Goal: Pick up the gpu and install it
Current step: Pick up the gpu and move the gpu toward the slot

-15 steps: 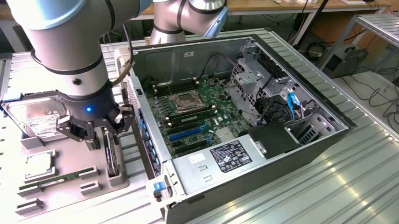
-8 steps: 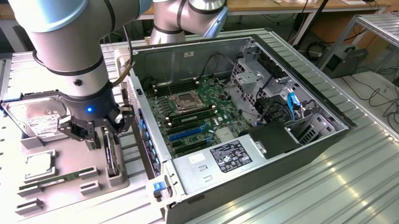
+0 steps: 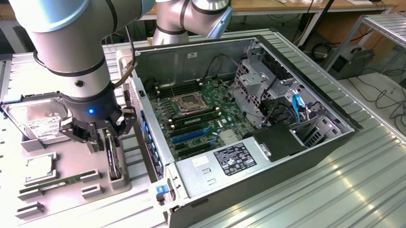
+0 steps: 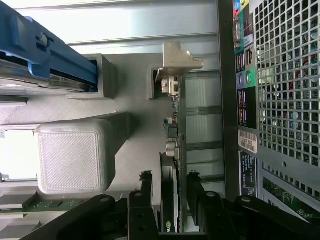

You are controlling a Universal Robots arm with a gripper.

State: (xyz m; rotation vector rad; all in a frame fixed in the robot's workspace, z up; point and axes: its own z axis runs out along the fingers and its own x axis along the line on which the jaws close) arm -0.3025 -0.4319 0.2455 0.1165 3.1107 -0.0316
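The gpu [image 3: 113,160] stands on edge in a slot of the grey parts tray [image 3: 70,156], beside the open computer case. In the wrist view the gpu [image 4: 176,135] is a thin dark green board with a black fan side and a silver end bracket [image 4: 176,60] at its far end. My gripper [image 3: 105,138] is lowered over the card's near end. The gripper [image 4: 169,176] is open, with one black finger [image 4: 145,192] on each side of the card and a small gap showing on both sides.
The open case's rear wall [image 4: 270,100] runs close alongside the card. The motherboard [image 3: 197,118] with blue slots [image 3: 189,136] lies inside the case. The tray also holds a hard drive [image 3: 38,121], a processor [image 3: 39,168] and a memory stick [image 3: 51,186].
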